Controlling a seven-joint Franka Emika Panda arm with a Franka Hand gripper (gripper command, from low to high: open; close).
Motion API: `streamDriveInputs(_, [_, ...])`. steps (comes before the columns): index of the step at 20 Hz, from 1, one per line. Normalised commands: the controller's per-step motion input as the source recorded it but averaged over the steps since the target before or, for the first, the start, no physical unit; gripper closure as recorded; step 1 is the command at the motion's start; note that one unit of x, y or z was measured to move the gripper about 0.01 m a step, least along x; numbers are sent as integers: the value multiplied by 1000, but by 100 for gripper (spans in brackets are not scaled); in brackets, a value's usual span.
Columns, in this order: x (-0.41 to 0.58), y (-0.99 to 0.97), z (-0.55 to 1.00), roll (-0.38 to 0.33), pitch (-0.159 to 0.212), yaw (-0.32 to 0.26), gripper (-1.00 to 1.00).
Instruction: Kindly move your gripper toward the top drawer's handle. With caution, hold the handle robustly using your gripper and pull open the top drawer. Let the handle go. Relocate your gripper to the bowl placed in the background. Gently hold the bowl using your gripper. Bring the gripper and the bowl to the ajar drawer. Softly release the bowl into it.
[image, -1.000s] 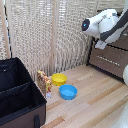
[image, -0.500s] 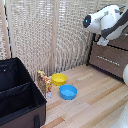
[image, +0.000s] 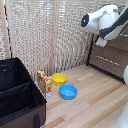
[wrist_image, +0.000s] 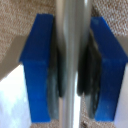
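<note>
From where I stand, the bulky white robot arm (image: 106, 22) is up at the exterior view's right, reaching toward the dark-brown dresser (image: 111, 59) against the wicker screen (image: 47, 35). The claw itself is hidden behind the arm in that view. The wrist view fills in the rest: the gripper (wrist_image: 71, 65) has its two blue fingertips (wrist_image: 39, 67) pressed on either side of the handle (wrist_image: 71, 30), a pale silvery bar running between the dark pads, so the claw is clamped on it. A brown woven surface shows behind the pads.

Whether the top drawer (image: 119, 43) is out at all I cannot tell; the arm covers most of it.

The yellow bowl (image: 59, 79) sits on the wooden floor (image: 95, 102) near the foot of the screen, well apart from the dresser. The wider blue bowl (image: 68, 92) lies just beside it, closer to the camera. A small giraffe-like toy (image: 44, 80) stands next to them, against the black fabric bin (image: 17, 95) at the exterior view's left.
</note>
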Motion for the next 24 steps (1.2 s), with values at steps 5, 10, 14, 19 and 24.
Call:
streamDriveInputs(5, [0,986,0,23,8,0,100])
streamDriveInputs(10, [7,674,15,-1,0,9,-100])
streamDriveInputs(14, [28,71,0,-32,10,76,-100])
streamDriveInputs(19, [0,252,-37,14,11,50,-100])
streamDriveInputs(24, [-52,560,9,-3,0,72,-100])
